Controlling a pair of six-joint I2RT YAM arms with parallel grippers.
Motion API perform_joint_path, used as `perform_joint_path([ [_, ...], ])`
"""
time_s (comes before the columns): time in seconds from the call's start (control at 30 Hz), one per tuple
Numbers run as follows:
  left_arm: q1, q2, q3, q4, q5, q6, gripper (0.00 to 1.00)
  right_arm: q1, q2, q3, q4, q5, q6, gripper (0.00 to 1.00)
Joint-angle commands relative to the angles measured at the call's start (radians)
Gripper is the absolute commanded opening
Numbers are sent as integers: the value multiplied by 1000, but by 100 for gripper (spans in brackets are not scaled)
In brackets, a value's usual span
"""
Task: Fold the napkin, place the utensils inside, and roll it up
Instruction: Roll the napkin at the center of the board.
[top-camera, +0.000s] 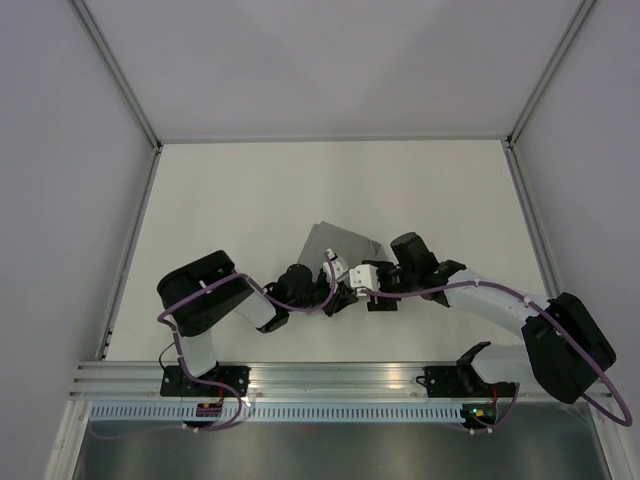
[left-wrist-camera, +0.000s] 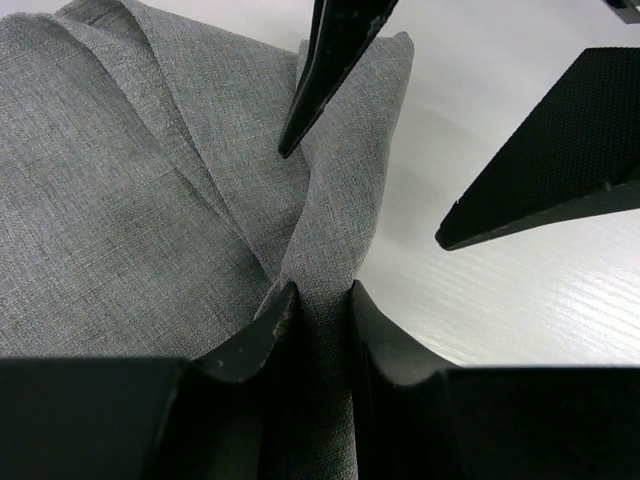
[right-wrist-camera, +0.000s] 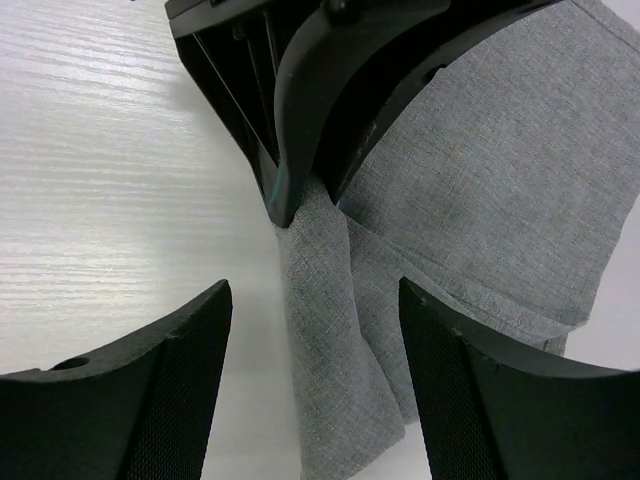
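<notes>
The grey napkin (top-camera: 340, 243) lies folded on the white table, with a narrow rolled fold along its near edge. My left gripper (left-wrist-camera: 322, 290) is shut on that fold (left-wrist-camera: 340, 200); it shows in the top view (top-camera: 330, 290). My right gripper (right-wrist-camera: 315, 290) is open and faces the left one. Its fingers (left-wrist-camera: 550, 160) stand on either side of the same fold (right-wrist-camera: 330, 330) without touching it; it shows in the top view (top-camera: 365, 285). The left gripper's tips (right-wrist-camera: 295, 195) pinch the cloth just ahead of it. The fork is not in view.
Both arms meet over the middle of the white table (top-camera: 250, 200). Pale walls enclose the table at the left, right and back. A metal rail (top-camera: 330, 375) runs along the near edge.
</notes>
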Motion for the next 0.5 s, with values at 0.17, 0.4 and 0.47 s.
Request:
perform_joint_path([
  [0.17,17,38,-28,-68,16,-7,2,-18,85,45,26,-45,-73,73],
  [0.4,19,34,-25,-62,26,-10,2,-18,158,74,3,-4,-107,67],
  [0.47,19,37,-19,-64,29,-7,2,-18,179,77,11,4,-107,66],
])
